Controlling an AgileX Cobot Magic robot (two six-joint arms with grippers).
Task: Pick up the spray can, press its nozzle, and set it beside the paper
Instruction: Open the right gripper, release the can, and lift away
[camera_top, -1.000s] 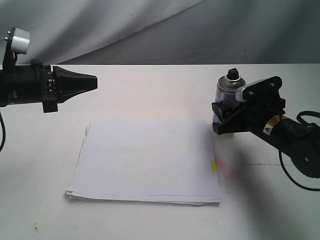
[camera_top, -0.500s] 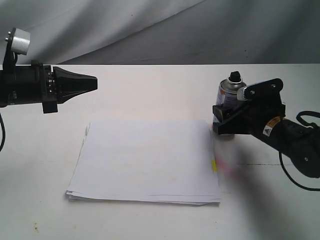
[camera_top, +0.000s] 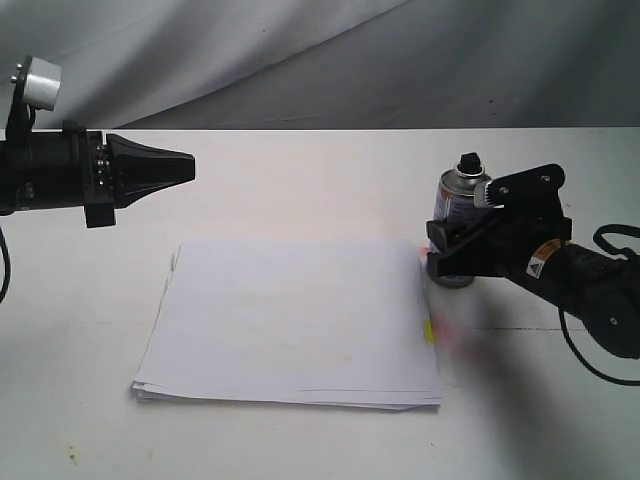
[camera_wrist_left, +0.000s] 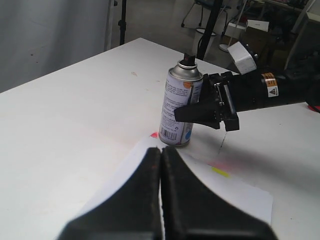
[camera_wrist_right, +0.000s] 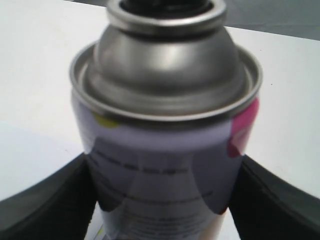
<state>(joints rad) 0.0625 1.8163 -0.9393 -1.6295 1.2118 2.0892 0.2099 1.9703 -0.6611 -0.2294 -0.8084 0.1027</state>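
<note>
The silver spray can (camera_top: 455, 200) stands upright just off the far right corner of the paper (camera_top: 290, 320), its base at the table surface. The black nozzle (camera_top: 468, 161) caps its dome. My right gripper (camera_top: 445, 245) is shut on the can's body from the right side. In the right wrist view the can (camera_wrist_right: 165, 150) fills the frame, a black finger (camera_wrist_right: 45, 205) pressed on each flank. The left wrist view shows the can (camera_wrist_left: 180, 107) beyond the paper's (camera_wrist_left: 235, 195) corner. My left gripper (camera_top: 188, 165) hangs shut and empty above the table, far left.
The paper stack has a small yellow mark (camera_top: 428, 330) on its right edge, with a faint pink stain on the table next to it. A grey cloth backdrop (camera_top: 400, 60) hangs behind the white table (camera_top: 300, 180). The right arm's cable (camera_top: 600, 235) trails at the right edge.
My right gripper has lowered the spray can and shifted it slightly right, bringing its base down to the table by the paper's corner. The left arm has not moved.
</note>
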